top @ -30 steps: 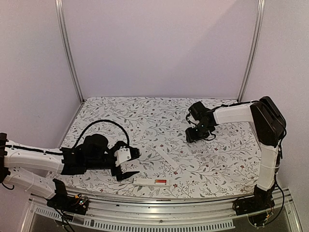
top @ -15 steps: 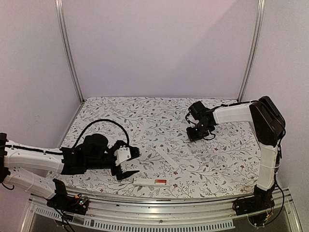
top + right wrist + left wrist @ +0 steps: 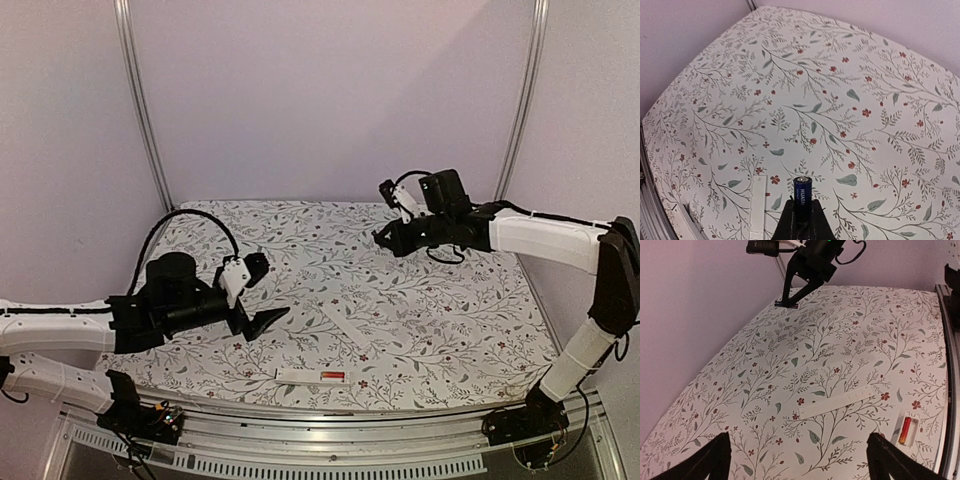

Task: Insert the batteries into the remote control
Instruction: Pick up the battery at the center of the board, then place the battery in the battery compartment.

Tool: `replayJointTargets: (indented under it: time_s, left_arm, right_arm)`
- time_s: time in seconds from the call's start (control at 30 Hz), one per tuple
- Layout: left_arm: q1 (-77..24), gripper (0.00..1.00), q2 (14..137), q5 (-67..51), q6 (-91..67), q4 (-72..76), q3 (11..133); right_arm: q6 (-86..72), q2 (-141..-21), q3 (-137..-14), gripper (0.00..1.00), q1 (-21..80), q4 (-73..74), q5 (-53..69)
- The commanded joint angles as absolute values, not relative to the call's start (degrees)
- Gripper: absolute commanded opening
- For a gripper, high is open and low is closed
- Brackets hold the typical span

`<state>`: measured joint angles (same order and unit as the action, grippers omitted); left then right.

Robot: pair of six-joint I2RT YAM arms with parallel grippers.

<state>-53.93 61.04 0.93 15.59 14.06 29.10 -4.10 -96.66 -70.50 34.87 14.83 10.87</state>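
- Right gripper (image 3: 802, 209) was pinched shut on a battery (image 3: 802, 186) that stood out beyond the fingertips, its free end exposed, judged fit for seating in a bay
- Right arm was stretched long, with the gripper high above the table (image 3: 450, 330)
- Remote control (image 3: 312, 375) lay well apart from that gripper and near the left gripper (image 3: 262, 293), with a red battery (image 3: 905, 430) in its open bay
- Left gripper's jaws stood spread wide and empty on a raised, extended arm, judged ready to steady the remote
- Cover strip (image 3: 345, 328) lay loose between the two grippers

Two batteries (image 3: 802, 192) (image 3: 907, 431), one remote control (image 3: 311, 376), one cover strip (image 3: 343, 327).
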Motion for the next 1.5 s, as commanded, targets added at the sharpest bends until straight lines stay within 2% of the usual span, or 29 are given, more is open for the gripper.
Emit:
replayJointTargets:
  time_s: [0.0,0.1,0.27,0.43,0.5,0.67,0.77,0.9,1.13,1.2,1.47]
  left_arm:
    - [-53.4,0.93,57.6,2.9,10.5,21.7,29.7]
    - [-53.3,0.89,57.1,2.9,5.8,28.0,29.8]
    - [-53.3,0.8,61.3,0.7,0.7,35.8,33.9]
    - [-53.5,0.77,65.0,-5.8,2.4,33.2,37.5]
    - [-53.8,0.78,65.2,-6.9,6.3,26.4,38.3]
    - [-55.2,0.93,64.3,-8.5,21.9,-1.4,40.9]
    - [-55.4,0.96,62.7,-10.4,27.5,-9.8,38.6]
    - [-55.8,0.98,62.1,-11.6,31.7,-8.1,32.6]
    - [-56.0,0.98,69.2,-15.2,33.1,-1.1,27.3]
    - [-56.3,0.97,70.1,-16.2,32.3,2.9,26.1]
    - [-58.4,0.95,76.6,-12.1,33.4,3.0,27.5]
  right_arm:
    - [-0.6,-87.4,-64.3,0.0,36.0,0.3,24.1]
    - [2.6,-83.1,-61.0,0.0,37.5,-7.4,31.2]
    - [10.5,-80.6,-60.6,0.0,39.5,-11.4,37.9]
    - [10.3,-80.7,-62.8,0.0,40.1,-7.5,40.5]
    - [11.1,-80.3,-62.5,0.0,41.4,-4.2,38.9]
    - [12.7,-78.7,-55.2,0.0,48.5,-2.5,38.7]
    - [13.0,-79.2,-51.1,0.0,51.2,-2.7,39.4]
    - [12.6,-79.7,-46.3,0.0,55.6,-7.4,37.0]
    - [8.2,-88.2,-41.7,0.0,60.7,-19.2,34.6]
    - [7.5,-91.8,-42.2,0.0,61.9,-20.4,34.5]
    - [9.6,-99.2,-42.9,0.0,62.3,-20.5,32.2]
